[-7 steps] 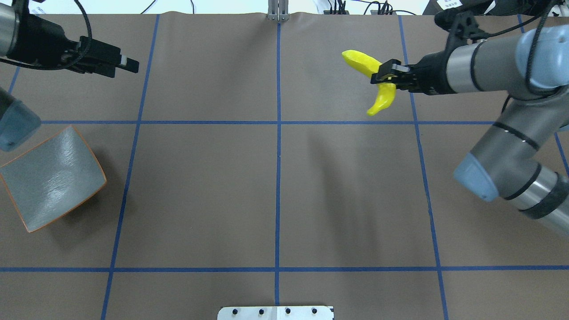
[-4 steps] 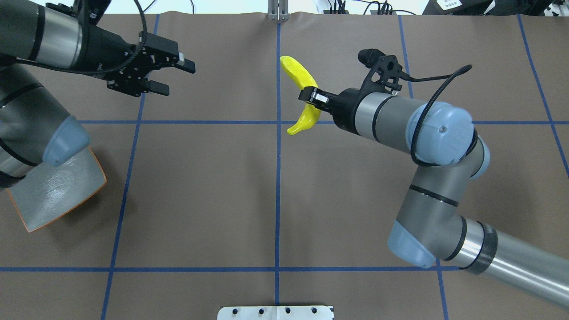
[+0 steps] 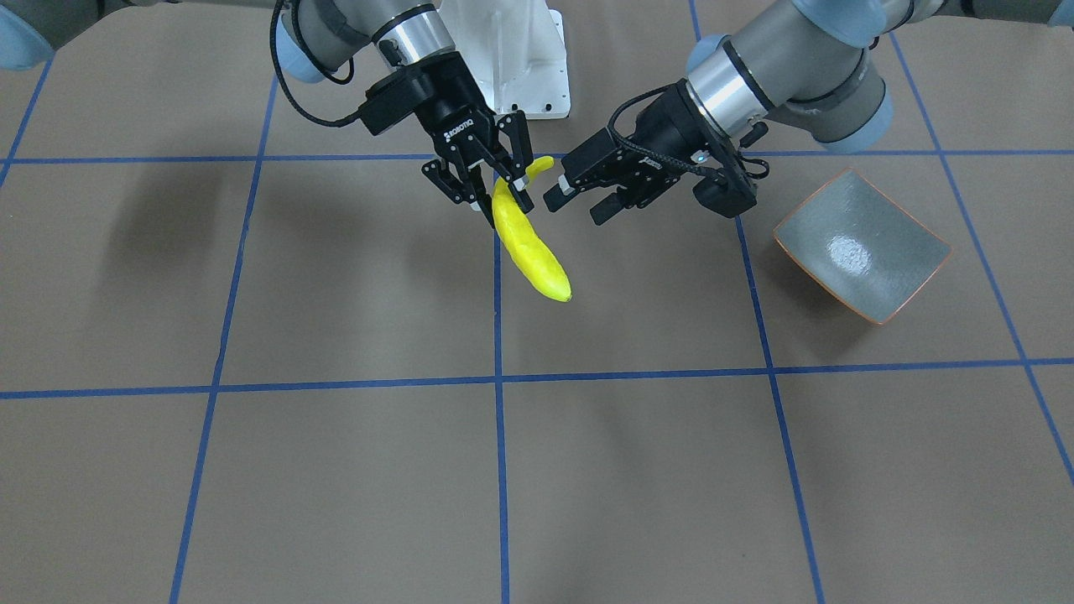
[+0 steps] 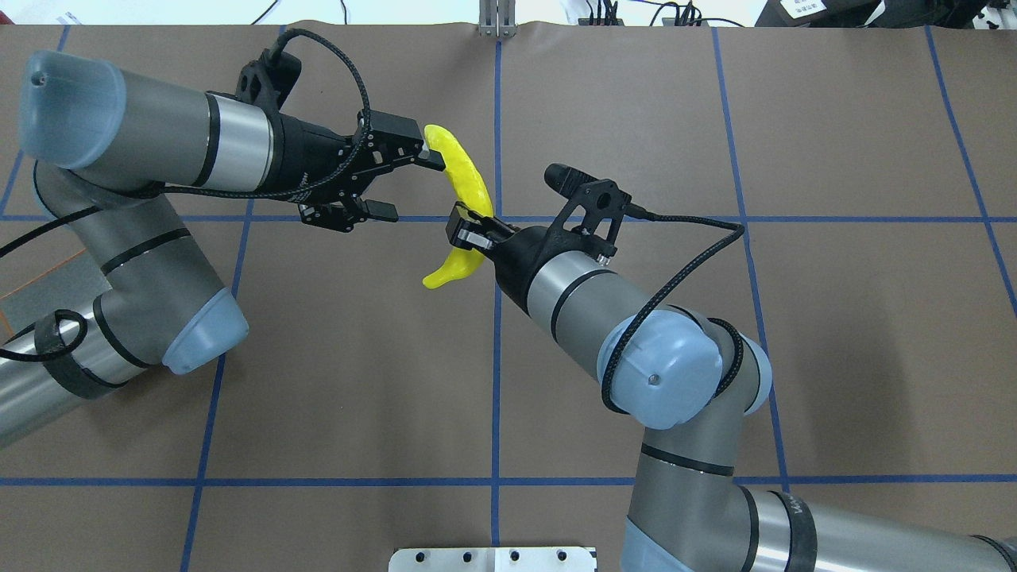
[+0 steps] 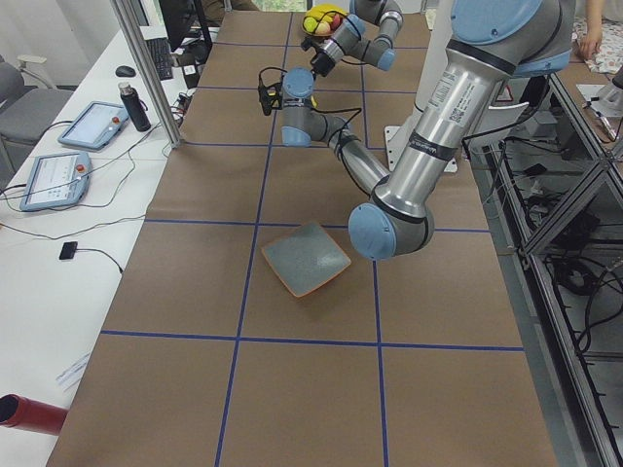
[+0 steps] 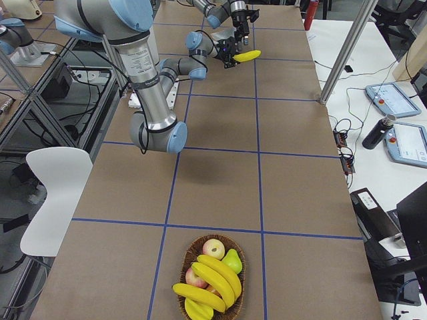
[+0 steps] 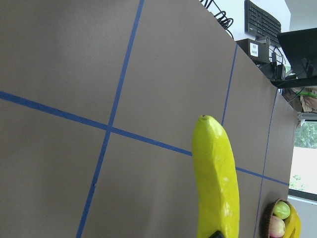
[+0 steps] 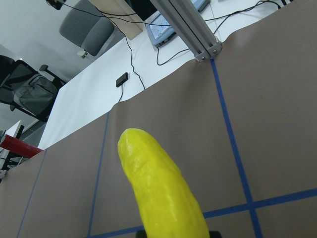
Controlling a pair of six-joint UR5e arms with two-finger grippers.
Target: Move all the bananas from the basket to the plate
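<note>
Yellow banana [image 4: 470, 181] stays clamped at mid-length in the right gripper [image 4: 467, 234], held in the air. Over the last second it has travelled from the right half of the table to the centre line. The left gripper [image 4: 413, 187], jaws apart, has swung in from the far left and now sits just beside the banana's upper end; contact unclear. Looks like a hand-over starting, with the left arm on the plate [image 3: 864, 243] side.

Count:
- one banana in hand
- four bananas [image 6: 217, 277] in the basket [image 6: 237, 252], with two apples [image 6: 213, 249] and a pear [image 6: 231, 261]
- one plate, no banana on it
</note>
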